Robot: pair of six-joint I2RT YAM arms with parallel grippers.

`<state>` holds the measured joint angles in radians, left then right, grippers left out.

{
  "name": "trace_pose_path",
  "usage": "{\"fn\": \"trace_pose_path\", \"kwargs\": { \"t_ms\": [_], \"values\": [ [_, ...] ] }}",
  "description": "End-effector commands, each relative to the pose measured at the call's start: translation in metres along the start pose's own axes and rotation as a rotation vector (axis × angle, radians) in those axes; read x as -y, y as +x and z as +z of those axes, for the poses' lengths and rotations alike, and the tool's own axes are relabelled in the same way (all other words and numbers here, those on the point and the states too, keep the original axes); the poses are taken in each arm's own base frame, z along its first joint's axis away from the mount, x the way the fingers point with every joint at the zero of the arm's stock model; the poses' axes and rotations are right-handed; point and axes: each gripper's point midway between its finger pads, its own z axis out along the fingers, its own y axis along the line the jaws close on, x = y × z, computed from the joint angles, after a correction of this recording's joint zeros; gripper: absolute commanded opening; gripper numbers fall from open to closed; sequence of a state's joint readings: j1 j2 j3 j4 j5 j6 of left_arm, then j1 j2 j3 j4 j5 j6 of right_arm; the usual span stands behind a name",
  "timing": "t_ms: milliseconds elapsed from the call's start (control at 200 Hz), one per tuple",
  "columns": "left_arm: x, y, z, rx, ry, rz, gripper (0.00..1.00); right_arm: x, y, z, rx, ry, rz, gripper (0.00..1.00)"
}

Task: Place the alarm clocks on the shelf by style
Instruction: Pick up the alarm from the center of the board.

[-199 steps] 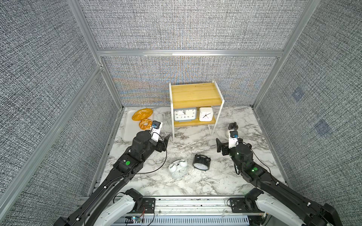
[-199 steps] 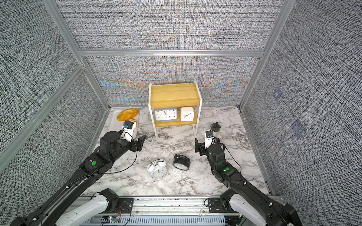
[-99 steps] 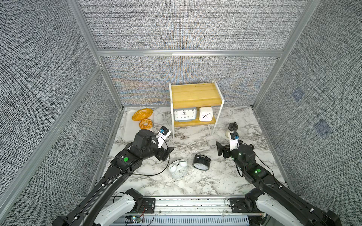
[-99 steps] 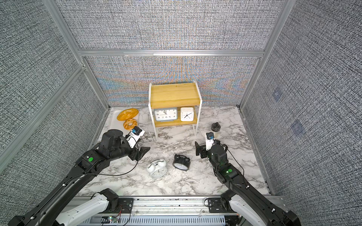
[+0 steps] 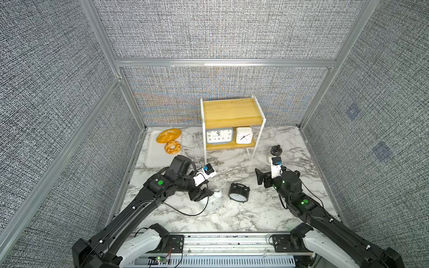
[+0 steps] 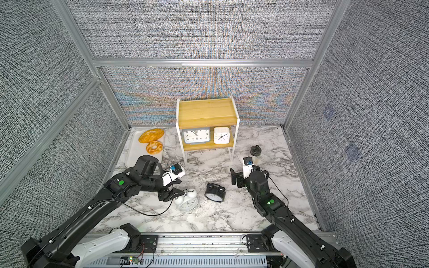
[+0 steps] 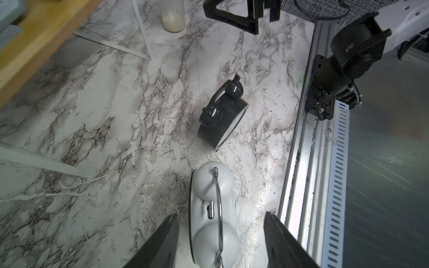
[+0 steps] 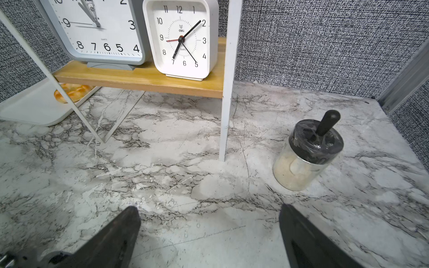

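Marble-patterned table (image 5: 232, 215) is carrying two twin-bell clocks near its front edge. The white clock (image 5: 213, 201) is sitting left of the black clock (image 5: 239, 192), the two close but apart. The left gripper (image 5: 205, 193) is reaching in over the white clock from the left. In the left wrist view its fingers (image 7: 162, 243) are standing open on either side of the white clock (image 7: 213, 208), with a gap of bare marble showing on each side. The jaws are straddling the clock body and are not pressing on it. The clock's bells and wire handle are lying in line between them, and the black clock (image 7: 222, 116) is waiting just beyond, untouched.

At the far centre the shelf (image 5: 229, 111) is standing with its top board bare. Its lower board is holding the grey clock (image 5: 219, 135) on the left and the square clock (image 5: 243, 135) on the right, both upright and facing the near edge.

The right gripper (image 8: 209, 208) is hovering on the right side, jaws spread wide over bare marble and holding nothing, well apart from both twin-bell clocks. A jar (image 8: 306, 157) is standing just past it, right of the shelf's leg. A tray (image 5: 157, 160) with bread is lying at the far left.
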<state>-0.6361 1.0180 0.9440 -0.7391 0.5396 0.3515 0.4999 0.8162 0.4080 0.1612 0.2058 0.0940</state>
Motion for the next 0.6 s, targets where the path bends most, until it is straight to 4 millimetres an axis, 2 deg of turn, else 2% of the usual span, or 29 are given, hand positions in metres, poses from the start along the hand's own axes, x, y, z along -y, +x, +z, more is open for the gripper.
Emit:
{"fn": "trace_pose_path", "kwargs": {
  "t_ms": [0, 595],
  "values": [
    [0.002, 0.009, 0.006, -0.054, 0.009, 0.023, 0.64, 0.000, -0.003, 0.001, 0.004, 0.000, 0.001, 0.98],
    [-0.011, 0.030, 0.026, -0.200, -0.057, 0.034, 0.59, -0.001, -0.002, 0.002, 0.002, -0.002, 0.004, 0.98]
  ]
}}
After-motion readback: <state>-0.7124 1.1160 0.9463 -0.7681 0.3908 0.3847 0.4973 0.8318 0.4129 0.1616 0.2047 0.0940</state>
